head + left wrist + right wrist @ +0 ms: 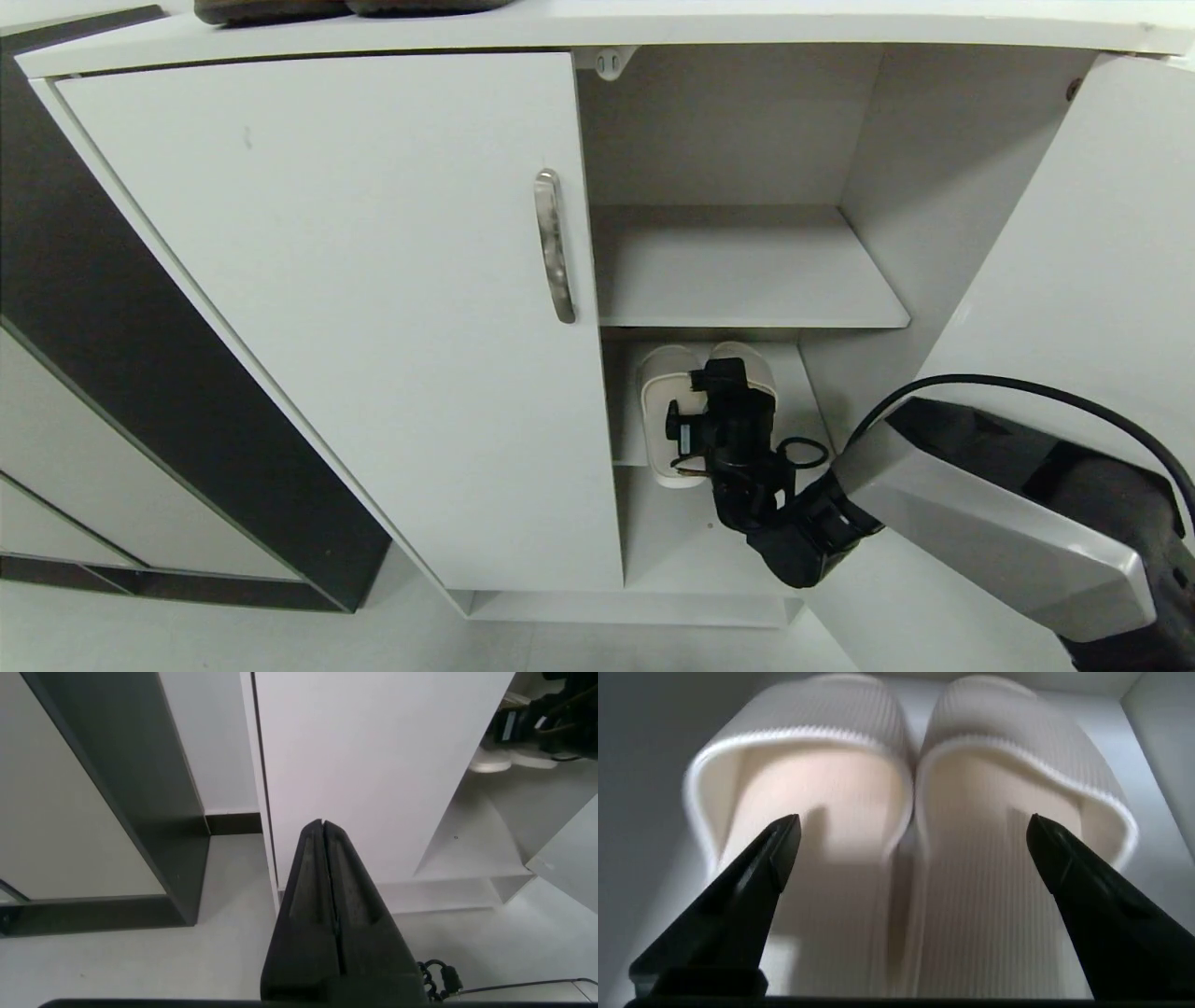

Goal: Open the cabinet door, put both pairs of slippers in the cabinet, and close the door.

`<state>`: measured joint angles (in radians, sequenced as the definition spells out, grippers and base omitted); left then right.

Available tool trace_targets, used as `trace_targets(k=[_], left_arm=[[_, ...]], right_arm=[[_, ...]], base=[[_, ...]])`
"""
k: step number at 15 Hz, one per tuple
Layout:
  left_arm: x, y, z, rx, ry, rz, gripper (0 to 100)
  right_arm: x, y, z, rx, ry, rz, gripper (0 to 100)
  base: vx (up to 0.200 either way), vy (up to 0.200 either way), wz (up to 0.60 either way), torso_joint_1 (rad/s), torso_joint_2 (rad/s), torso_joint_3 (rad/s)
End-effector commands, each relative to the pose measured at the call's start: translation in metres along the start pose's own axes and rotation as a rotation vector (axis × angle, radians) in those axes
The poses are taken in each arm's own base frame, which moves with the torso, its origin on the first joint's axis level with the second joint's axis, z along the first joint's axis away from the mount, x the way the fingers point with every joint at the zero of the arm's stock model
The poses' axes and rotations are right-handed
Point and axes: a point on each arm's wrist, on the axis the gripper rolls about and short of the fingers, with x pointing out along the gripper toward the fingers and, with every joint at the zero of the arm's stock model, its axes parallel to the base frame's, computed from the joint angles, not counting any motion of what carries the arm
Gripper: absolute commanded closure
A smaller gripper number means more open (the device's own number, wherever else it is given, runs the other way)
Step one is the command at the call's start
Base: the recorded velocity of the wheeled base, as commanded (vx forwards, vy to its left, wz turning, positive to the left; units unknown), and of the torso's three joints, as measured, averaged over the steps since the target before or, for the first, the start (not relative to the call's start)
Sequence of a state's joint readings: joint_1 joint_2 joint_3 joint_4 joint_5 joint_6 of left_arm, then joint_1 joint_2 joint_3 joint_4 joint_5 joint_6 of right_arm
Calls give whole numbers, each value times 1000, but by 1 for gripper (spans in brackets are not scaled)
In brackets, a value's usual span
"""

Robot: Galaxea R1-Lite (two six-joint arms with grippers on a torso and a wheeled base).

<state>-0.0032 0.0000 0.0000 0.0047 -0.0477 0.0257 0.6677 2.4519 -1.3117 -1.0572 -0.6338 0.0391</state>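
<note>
Now my right gripper (915, 838) is wide open, close to the white slippers (665, 378), which sit on the cabinet's (738, 280) low shelf at 5 o'clock. My left gripper (322, 835) is squeezed shut. Dark slippers (271, 9) lie on top at 11 o'clock.

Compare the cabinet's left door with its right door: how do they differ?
The left door is shut, flat across its half; the right door stands swung open. The left door shows a metal handle; the right door shows a bare face, no handle in sight. The left door covers its side; the right door's side exposes shelves and white slippers. Both are plain white panels.
</note>
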Motion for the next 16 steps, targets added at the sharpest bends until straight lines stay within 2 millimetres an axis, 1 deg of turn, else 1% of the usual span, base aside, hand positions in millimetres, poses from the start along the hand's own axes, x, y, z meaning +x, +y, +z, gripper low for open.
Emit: trace_targets(k=[1, 2, 3, 4, 5, 6, 8, 10, 16], left_arm=[[0, 0, 0, 0, 1, 0, 100], [0, 0, 0, 0, 1, 0, 100], [0, 0, 0, 3, 1, 0, 100], [0, 0, 0, 3, 1, 0, 100], [0, 0, 0, 2, 1, 0, 100], [0, 0, 0, 2, 1, 0, 100], [0, 0, 0, 0, 1, 0, 100], [0, 0, 0, 0, 1, 0, 100], [0, 0, 0, 0, 1, 0, 100]], right_arm=[[-30, 0, 17, 11, -19, 36, 0], [-38, -2, 17, 8, -15, 39, 0], [-56, -8, 14, -5, -2, 23, 0], [-66, -12, 11, -9, 2, 23, 0], [-70, -13, 9, -11, 3, 27, 0], [-80, -19, 4, 3, -13, 39, 0], [-78, -18, -1, -14, -14, 40, 0], [-78, -18, -2, -15, -12, 40, 0], [-81, -16, 0, -5, -27, 47, 0]], base=[[0, 0, 0, 0, 0, 0], [0, 0, 0, 0, 0, 0], [0, 0, 0, 0, 0, 0], [0, 0, 0, 0, 0, 0], [0, 0, 0, 0, 0, 0], [0, 0, 0, 0, 0, 0], [0, 0, 0, 0, 0, 0], [0, 0, 0, 0, 0, 0], [-200, 0, 0, 3, 3, 3]])
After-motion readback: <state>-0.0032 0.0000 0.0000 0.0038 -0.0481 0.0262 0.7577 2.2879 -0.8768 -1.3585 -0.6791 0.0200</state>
